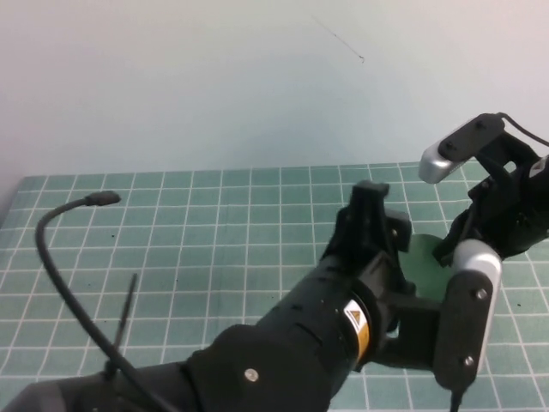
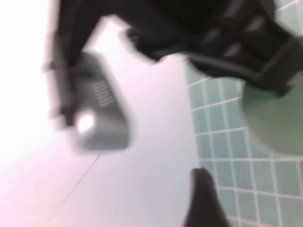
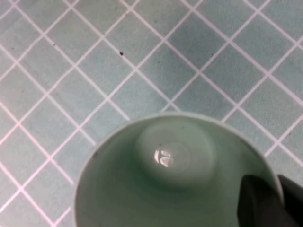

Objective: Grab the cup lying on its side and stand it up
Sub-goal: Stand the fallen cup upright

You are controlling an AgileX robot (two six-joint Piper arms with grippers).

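The cup [image 1: 426, 260] is held in the air above the right part of the table [image 1: 214, 223], between the two arms and mostly hidden behind them in the high view. Only a pale mint-green patch of it shows there. The right wrist view looks straight down into the cup [image 3: 175, 179]: a round rim, a smooth matte plastic wall with some small dark specks, and a raised round bottom with a bright reflection. So the mouth seems to face up toward that camera, and I judge that the cup is upright or almost upright.

The right gripper [image 1: 459, 245] is near the right edge of the table, just beside the cup. Its jaws are closed on the rim of the cup, and one dark finger [image 3: 265, 201] shows at the rim, probably to keep the cup steady when it stands.

The left gripper [image 1: 371, 215] reaches across from the near edge to the cup. Its jaws are wide open and hold nothing, so it seems to have no part in the grip now.

The table is covered with a green mat with a white square grid, flat and slightly dull. A black flexible cable [image 1: 60, 257] curves over the left part.
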